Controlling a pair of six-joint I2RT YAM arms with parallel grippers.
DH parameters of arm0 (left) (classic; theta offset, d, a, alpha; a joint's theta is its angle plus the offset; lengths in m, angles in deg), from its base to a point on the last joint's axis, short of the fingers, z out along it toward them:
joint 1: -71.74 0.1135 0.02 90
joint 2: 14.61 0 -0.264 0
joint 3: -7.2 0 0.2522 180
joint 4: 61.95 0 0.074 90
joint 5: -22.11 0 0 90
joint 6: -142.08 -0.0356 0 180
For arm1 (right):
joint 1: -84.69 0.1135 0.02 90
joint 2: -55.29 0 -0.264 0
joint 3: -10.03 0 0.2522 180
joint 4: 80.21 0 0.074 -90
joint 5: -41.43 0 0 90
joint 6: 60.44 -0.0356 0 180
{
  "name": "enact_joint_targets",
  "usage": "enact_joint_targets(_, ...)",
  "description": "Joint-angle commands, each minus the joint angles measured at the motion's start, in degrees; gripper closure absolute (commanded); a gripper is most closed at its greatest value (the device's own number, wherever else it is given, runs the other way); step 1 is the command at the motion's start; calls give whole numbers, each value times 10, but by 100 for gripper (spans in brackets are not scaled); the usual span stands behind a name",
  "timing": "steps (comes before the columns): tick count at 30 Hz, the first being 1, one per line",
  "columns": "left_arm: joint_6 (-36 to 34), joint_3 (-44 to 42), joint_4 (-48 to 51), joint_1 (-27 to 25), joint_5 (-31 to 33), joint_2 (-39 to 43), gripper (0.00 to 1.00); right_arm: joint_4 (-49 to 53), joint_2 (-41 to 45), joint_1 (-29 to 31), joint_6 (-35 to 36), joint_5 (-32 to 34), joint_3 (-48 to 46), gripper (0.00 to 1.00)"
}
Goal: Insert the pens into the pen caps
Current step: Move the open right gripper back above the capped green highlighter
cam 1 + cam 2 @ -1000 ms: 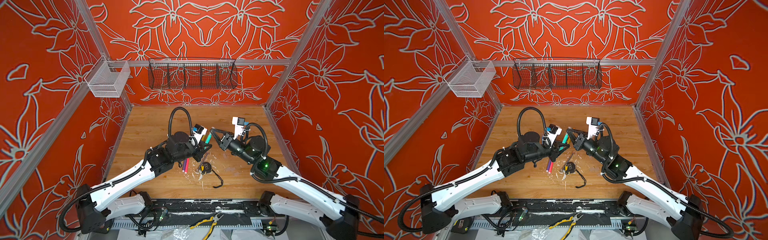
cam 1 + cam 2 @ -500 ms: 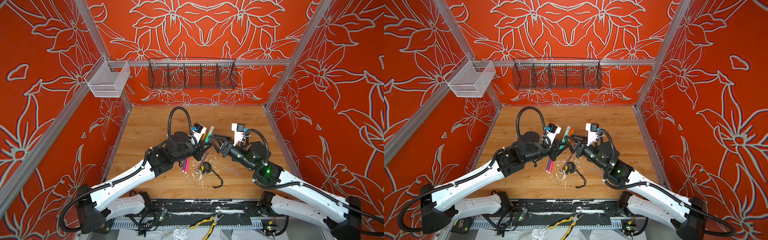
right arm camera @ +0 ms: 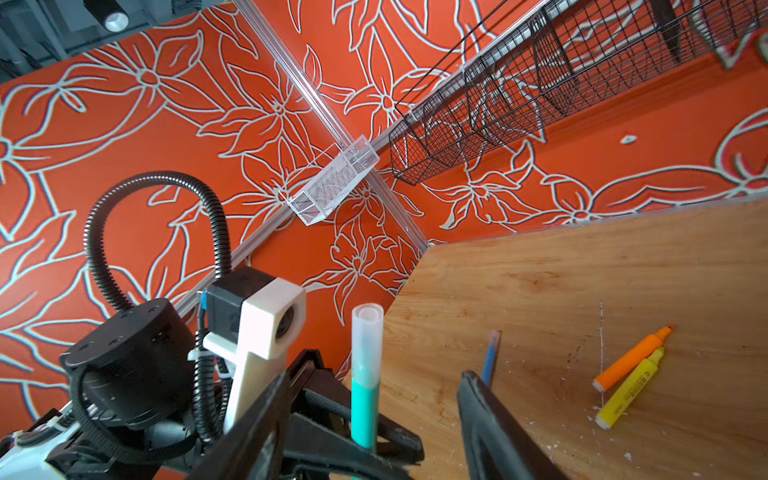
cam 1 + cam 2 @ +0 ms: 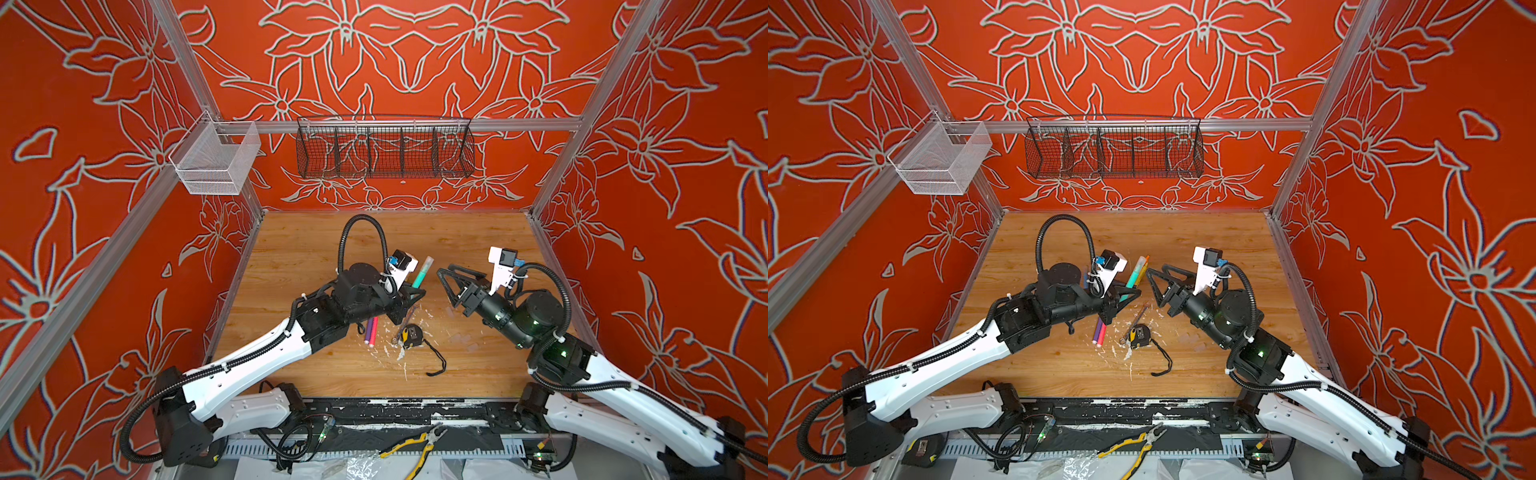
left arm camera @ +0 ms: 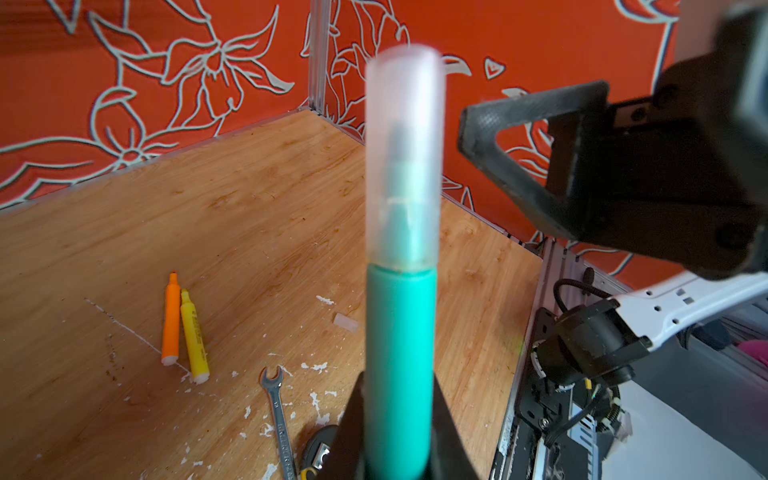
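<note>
Red floral walls [image 4: 395,62] close in a wooden desk [image 4: 311,249], and both arms meet above its middle.

Your left hand [image 4: 411,294] is clamped on the barrel of the green pen [image 5: 401,353] and holds it upright off the desk. A clear cap [image 5: 403,153] sits over the pen's tip, and its rim meets the shoulder of the barrel, so it looks fully seated. Your right hand [image 4: 444,286] is just beside that cap with its jaws spread, gripping nothing and touching neither pen nor cap.

I judge that one pen of the six is done, though it is not yet set down.

On the desk beyond the hands, the orange pen [image 5: 171,320] and the yellow pen [image 5: 193,336] lie side by side with bare tips, so both are left to do. The blue pen [image 3: 490,357] lies nearer your left arm, and I cannot tell whether it is capped. The purple pen [image 4: 369,328] and the pink pen [image 4: 374,330] lie together with their upper ends hidden under your left arm, so their state is unclear too.

One loose cap [image 5: 346,323] lies on the wood near the wrench [image 5: 276,399]. The other caps are too faint to pick out. A tape measure [image 4: 411,334] lies among white flecks, close to the purple and pink pair.
</note>
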Motion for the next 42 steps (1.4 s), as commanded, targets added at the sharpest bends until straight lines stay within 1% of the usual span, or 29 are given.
enact_joint_targets(1,-22,4,-16,-2,-47,-5,100,24,-13,0,-3,23,31,37)
enact_joint_targets(4,-26,6,-16,-3,-70,-9,100,20,-30,0,-3,14,42,40)
enact_joint_targets(8,-26,7,-18,-3,-69,-12,100,16,-46,1,-2,-1,60,40)
enact_joint_targets(11,-27,8,-15,-4,-71,-12,100,12,-57,1,-5,-4,66,45)
enact_joint_targets(18,-27,8,-13,-4,-70,-10,100,19,-84,0,-9,-10,85,63)
enact_joint_targets(24,-26,8,-14,-4,-61,-10,100,29,-93,1,-10,-18,85,86)
enact_joint_targets(27,-18,9,-20,-4,-43,-14,100,35,-91,1,-8,-23,75,95)
enact_joint_targets(29,-17,18,-23,-4,-41,-16,100,34,-86,1,-8,-26,65,99)
enact_joint_targets(32,-26,17,-61,-4,-38,-17,100,36,-80,2,-6,-30,55,100)
enact_joint_targets(36,-34,25,-74,-3,21,-16,100,38,-81,2,-9,-44,46,100)
enact_joint_targets(39,-44,9,-87,-3,40,-12,100,28,-89,3,-14,-55,34,100)
enact_joint_targets(42,-41,14,-87,-3,70,-18,100,18,-103,10,-19,-48,19,100)
